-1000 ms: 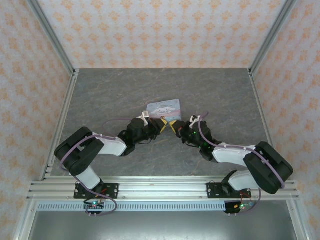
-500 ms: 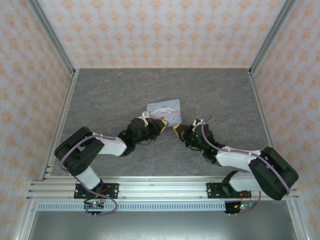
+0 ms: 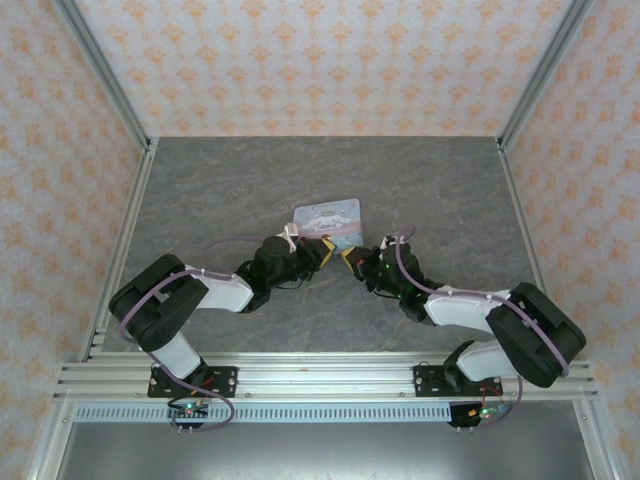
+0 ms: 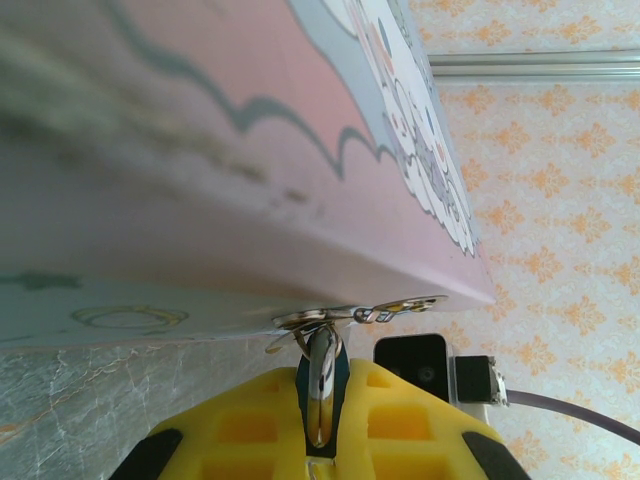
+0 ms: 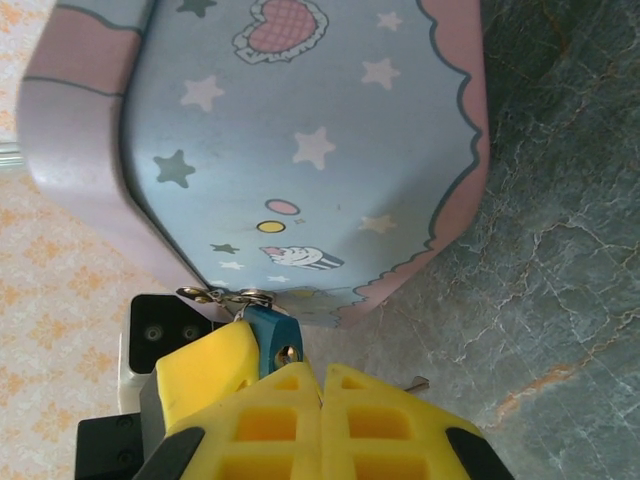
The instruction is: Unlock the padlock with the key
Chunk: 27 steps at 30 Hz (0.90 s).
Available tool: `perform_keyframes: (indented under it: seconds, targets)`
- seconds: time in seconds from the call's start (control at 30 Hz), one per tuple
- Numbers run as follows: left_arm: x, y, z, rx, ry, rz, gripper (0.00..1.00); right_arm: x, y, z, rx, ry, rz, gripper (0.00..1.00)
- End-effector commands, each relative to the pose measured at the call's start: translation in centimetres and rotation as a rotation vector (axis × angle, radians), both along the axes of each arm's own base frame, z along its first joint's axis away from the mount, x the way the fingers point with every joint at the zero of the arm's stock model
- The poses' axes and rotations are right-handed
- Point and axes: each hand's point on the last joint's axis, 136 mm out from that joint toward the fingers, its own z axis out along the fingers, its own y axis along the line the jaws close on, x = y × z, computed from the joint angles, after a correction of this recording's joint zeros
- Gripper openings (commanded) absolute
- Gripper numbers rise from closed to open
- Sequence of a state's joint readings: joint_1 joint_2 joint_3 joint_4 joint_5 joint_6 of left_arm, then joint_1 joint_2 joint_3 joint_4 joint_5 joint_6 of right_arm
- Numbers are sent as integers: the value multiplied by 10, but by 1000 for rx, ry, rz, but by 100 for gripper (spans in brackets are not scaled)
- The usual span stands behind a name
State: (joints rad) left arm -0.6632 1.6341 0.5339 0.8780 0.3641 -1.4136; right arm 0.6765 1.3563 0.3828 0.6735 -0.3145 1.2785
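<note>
Table (image 3: 210, 190): grey, marble-veined slab, matte, bounded by aluminium rails.

Tin (image 3: 328, 217): the one large item lying on it. Pastel-blue rectangular box with pink scalloped trim, flat on its base, cartoon lid up, long side running roughly left-right and slightly skewed. Bare grey surface extends beyond the tin towards the far wall, to both sides of it, and on its near side.

Right wrist view: tin (image 5: 300, 150) printed with stars, a heart and a cupcake; veined table (image 5: 560, 200) to the right of the tin.

Key (image 5: 415, 383): thin pale sliver just off the tin's rounded corner; cannot tell whether it rests on the surface.
</note>
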Motion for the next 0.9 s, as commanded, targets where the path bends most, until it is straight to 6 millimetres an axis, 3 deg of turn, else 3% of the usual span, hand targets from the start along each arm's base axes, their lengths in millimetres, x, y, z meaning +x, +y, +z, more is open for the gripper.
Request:
perform_keyframes:
  seconds: [0.0, 0.23, 0.87]
  targets:
    - [1, -5, 19, -34, -37, -14, 0, 6, 9, 13, 23, -34, 17, 0]
    - [2, -6, 19, -35, -38, -16, 0, 7, 10, 12, 26, -32, 14, 0]
    - [1, -7, 18, -26, -38, -20, 0, 11, 17, 32, 56, -63, 32, 0]
